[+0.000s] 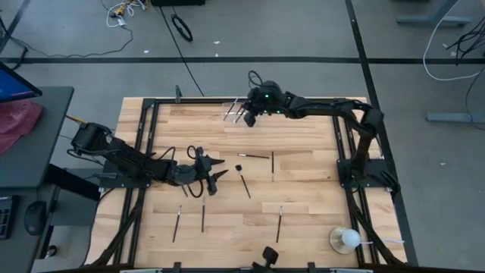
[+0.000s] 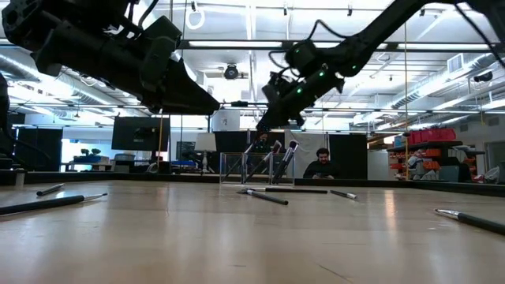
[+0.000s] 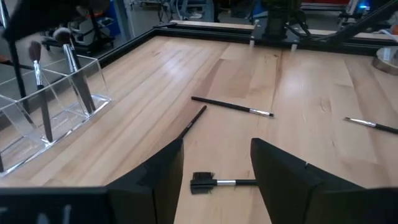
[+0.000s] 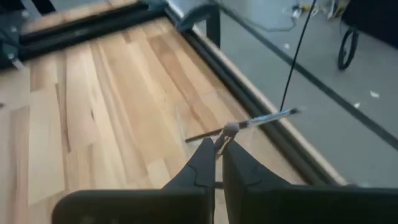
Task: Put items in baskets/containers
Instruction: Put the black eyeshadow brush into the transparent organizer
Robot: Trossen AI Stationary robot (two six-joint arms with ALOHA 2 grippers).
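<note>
Here, right gripper [image 4: 217, 152] clamped on a makeup brush [image 4: 249, 124]; left gripper [image 3: 214, 180] half open; no legible writing.

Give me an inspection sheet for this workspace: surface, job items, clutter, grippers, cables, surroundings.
Surface: wooden table inside a black frame.
Job's things: clear holder at the far edge with brushes standing in it; loose makeup brushes scattered on the wood.
Clutter: white round object on a clear base at the near right corner.
Grippers: left gripper open, low over the table's middle, empty; right gripper shut on a brush, above the holder.
Cables: cables lying on the floor beyond the table.
Surroundings: seated person in the room behind; desk with monitor at the left.
</note>
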